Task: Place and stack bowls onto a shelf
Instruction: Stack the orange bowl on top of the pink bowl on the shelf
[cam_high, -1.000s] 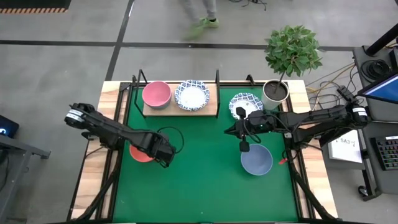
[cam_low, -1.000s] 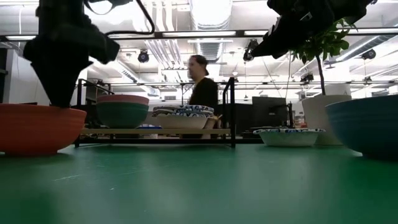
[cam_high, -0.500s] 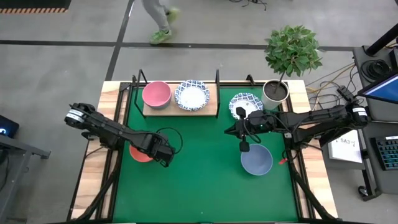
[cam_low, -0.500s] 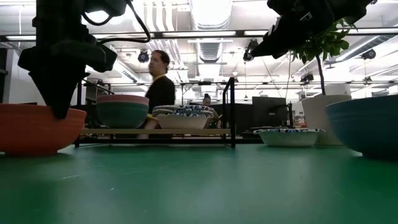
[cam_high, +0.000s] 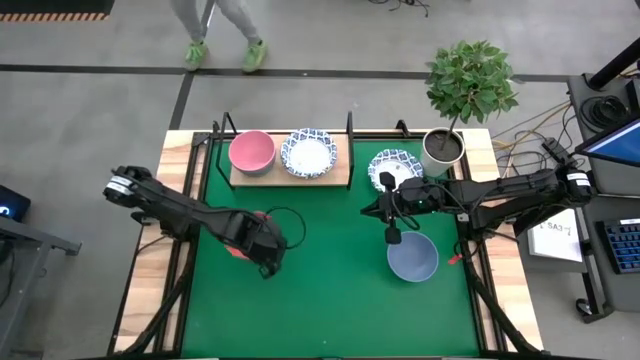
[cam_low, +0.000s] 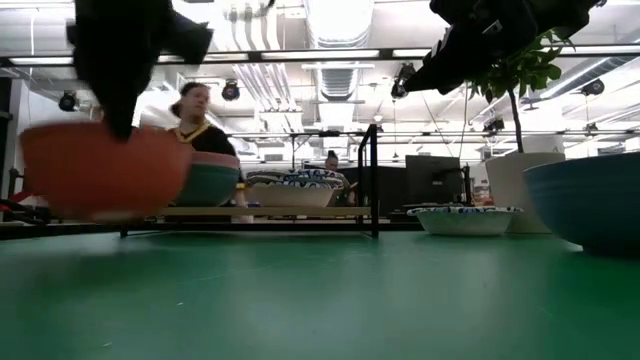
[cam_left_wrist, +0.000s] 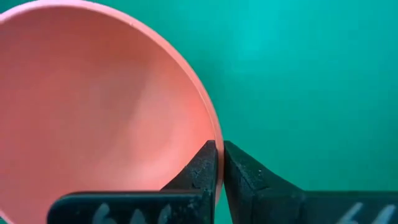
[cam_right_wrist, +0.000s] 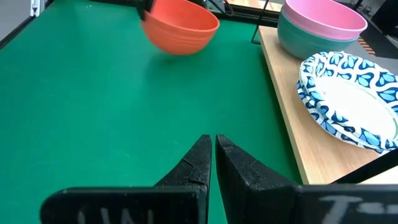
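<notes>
The red bowl (cam_low: 105, 182) is held by its rim in the left claw (cam_left_wrist: 219, 163), clear of the tabletop (cam_high: 330, 290) in front of the shelf (cam_high: 290, 177), while the right claw (cam_right_wrist: 212, 152) is kept pinched together, empty.

A grey floor (cam_high: 90, 110) crossed by dark lines surrounds the worktop (cam_high: 176, 150), whose light-wood edges frame a green mat (cam_high: 330, 270). A person (cam_high: 220, 25) in green shoes walks past its far side. A potted plant (cam_high: 470, 85) stands at the right far corner. Ceiling light strips (cam_low: 330, 52) and ducts run overhead.
</notes>
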